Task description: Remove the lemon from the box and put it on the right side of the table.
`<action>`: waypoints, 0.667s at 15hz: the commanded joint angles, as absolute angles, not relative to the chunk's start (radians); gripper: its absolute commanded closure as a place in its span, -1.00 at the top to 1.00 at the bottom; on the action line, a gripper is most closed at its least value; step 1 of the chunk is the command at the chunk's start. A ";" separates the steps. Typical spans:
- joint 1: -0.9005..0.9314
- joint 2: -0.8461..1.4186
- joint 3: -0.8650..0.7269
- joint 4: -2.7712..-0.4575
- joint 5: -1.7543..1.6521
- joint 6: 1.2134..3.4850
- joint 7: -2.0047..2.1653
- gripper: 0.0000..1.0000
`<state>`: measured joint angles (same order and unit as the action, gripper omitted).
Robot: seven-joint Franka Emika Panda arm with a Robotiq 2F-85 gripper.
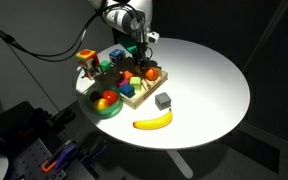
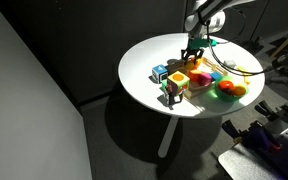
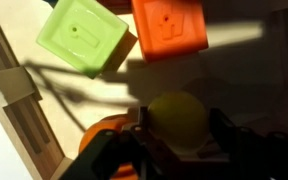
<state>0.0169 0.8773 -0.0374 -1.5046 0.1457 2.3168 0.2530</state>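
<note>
The hand [image 3: 180,128] is down inside the box [image 3: 32,125]. Its two fingers [image 3: 227,138] are well apart, against either side of the lemon [image 3: 176,115], gripping it. The lemon sits low in its compartment, beside an orange round thing [image 3: 106,138]. Just past it lie a green block [image 3: 82,35] and an orange block [image 3: 169,24]. Out on the white bench [image 1: 209,80] lie a banana [image 1: 152,121], a grey cube [image 1: 163,100] and a green bowl [image 1: 92,106].
</note>
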 commanded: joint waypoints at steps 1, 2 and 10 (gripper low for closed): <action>0.017 0.785 -0.046 -1.596 0.135 2.319 0.249 -0.25; 0.015 0.772 -0.048 -1.608 0.134 2.317 0.249 -0.25; -0.021 0.699 -0.089 -1.651 0.132 2.299 0.243 -0.25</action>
